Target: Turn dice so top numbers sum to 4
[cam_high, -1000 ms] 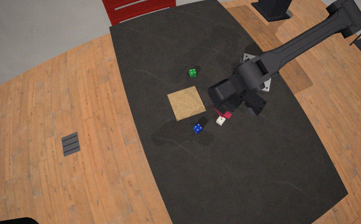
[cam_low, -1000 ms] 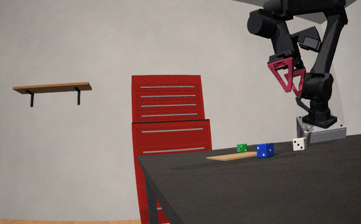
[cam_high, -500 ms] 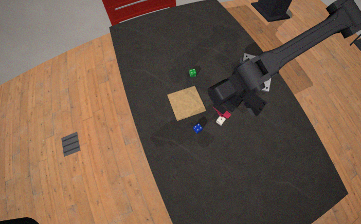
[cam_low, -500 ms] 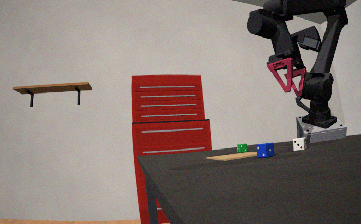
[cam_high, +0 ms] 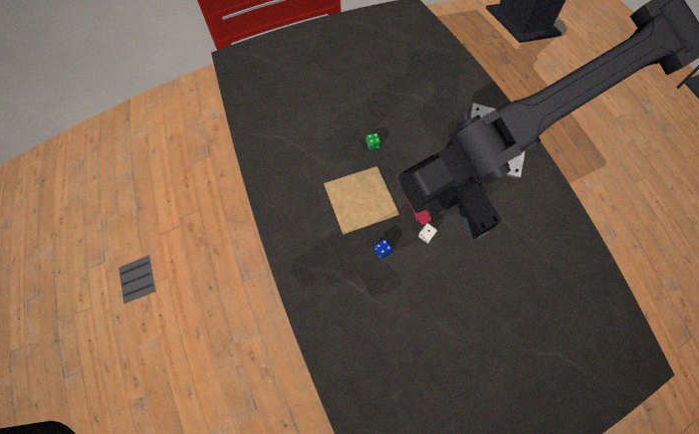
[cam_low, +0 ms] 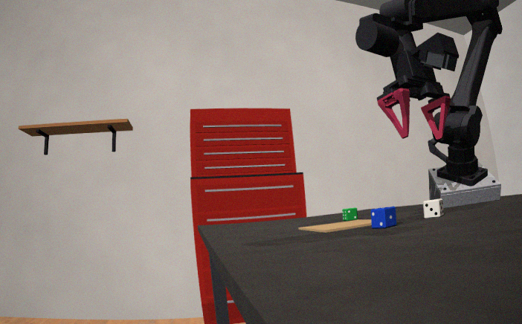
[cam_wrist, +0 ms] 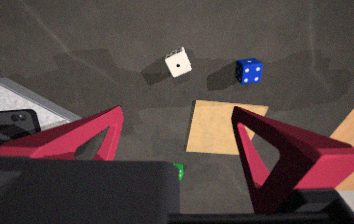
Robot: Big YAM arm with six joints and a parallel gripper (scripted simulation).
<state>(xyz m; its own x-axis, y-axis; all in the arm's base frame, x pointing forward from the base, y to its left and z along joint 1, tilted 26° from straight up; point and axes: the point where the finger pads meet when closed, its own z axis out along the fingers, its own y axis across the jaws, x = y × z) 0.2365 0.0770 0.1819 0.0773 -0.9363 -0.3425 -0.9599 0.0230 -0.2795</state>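
Observation:
The tan square mat (cam_high: 360, 199) (cam_low: 323, 228) (cam_wrist: 210, 131) lies flat on the table with no die on it. A white die (cam_high: 427, 233) (cam_low: 433, 209) (cam_wrist: 178, 65) stands on the table with one pip on top. A blue die (cam_high: 382, 248) (cam_low: 383, 218) (cam_wrist: 249, 71) stands beside the mat with four pips on top. A green die (cam_high: 373, 140) (cam_low: 349, 214) (cam_wrist: 179, 171) stands off the mat's other side; its top shows several pips, and the wrist view hides it partly. My gripper (cam_low: 421, 137) (cam_wrist: 177, 112) is open and empty, high above the table.
The arm's metal base plate (cam_high: 515, 164) (cam_low: 470, 195) (cam_wrist: 13, 102) stands at the table's edge. A red drawer cabinet (cam_high: 282, 21) (cam_low: 247, 201) stands beyond the table's end. A wooden shelf (cam_low: 76, 127) hangs on the wall.

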